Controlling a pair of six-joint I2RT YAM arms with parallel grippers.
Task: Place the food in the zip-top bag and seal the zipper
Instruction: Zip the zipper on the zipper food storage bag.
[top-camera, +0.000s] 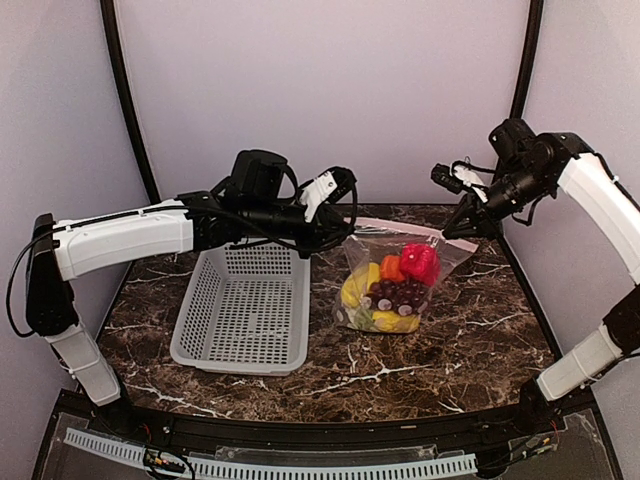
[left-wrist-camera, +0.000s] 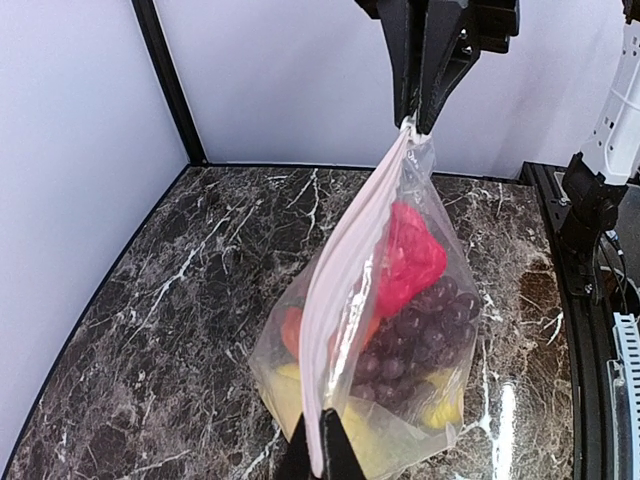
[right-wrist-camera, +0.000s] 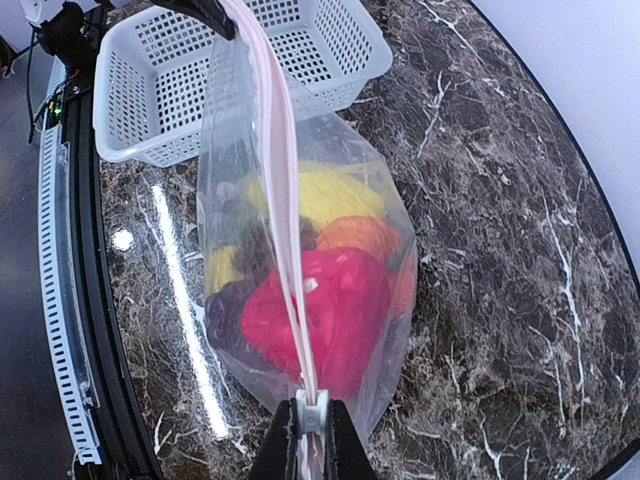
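A: From above, where is everything?
B: The zip-top bag (top-camera: 392, 290) stands on the table (top-camera: 470, 340) just beside the basket (top-camera: 245, 300), with the food inside. The left gripper (top-camera: 340, 232) pinches one end of the zipper (top-camera: 400, 227) and the right gripper grips its slider, pulling it taut, probably to line it up for sealing.
A: Left wrist?
B: Its jaws are closed on the strip's near end. The red pepper (left-wrist-camera: 410, 255) and grapes (left-wrist-camera: 410, 340) hang below.
A: Right wrist?
B: The same tight pinch, but on the slider. The lips run close together, but I cannot tell if it is fully sealed.
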